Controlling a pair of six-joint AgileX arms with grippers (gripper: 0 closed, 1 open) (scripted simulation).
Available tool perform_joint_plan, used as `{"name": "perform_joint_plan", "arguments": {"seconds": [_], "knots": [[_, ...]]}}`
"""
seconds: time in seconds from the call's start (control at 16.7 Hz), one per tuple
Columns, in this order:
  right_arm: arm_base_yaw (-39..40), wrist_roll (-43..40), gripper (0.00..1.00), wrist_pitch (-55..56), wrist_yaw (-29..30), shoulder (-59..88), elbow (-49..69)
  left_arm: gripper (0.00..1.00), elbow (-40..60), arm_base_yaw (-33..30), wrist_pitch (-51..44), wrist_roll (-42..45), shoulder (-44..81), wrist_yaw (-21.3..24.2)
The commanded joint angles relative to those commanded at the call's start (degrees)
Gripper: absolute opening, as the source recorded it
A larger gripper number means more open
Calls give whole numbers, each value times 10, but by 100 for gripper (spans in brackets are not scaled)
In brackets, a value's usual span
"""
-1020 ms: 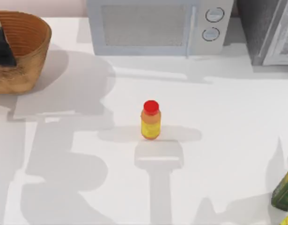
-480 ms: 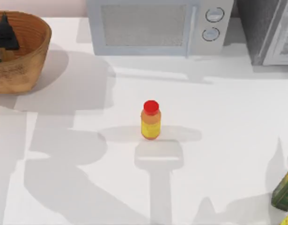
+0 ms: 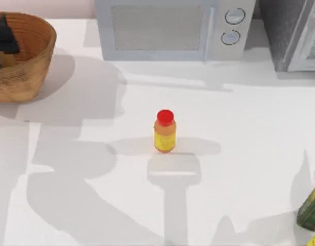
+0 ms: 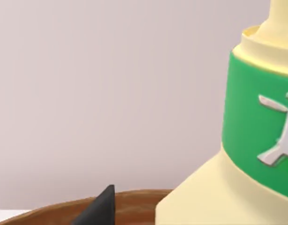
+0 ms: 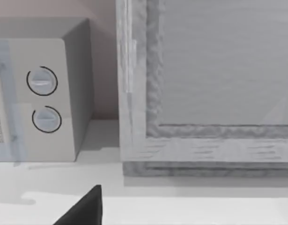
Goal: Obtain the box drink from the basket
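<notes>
Cream bottle cropped by frame edge; basket partly cut off.

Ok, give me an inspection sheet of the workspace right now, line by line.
Surface: white table, arm shadows across it.
Job's things: basket at far left, with a cream bottle close before the left wrist camera, above the basket rim.
Clutter: red-capped bottle upright mid-table; dark green carton at right edge.
Grippers: left gripper over the basket; right finger tip facing the microwave.
Cables: nothing seen.
Surroundings: microwave, grey cabinet.

Left gripper has shifted within the basket — slightly farther back.
</notes>
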Motion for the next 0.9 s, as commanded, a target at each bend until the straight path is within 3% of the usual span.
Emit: {"name": "perform_joint_plan", "arguments": {"seconds": [0.6, 0.9], "knots": [[0, 0, 100, 0, 0, 0, 0, 2, 0, 0, 0, 0, 0, 0], [0, 0, 100, 0, 0, 0, 0, 0, 0, 0, 0, 0, 0, 0]]}}
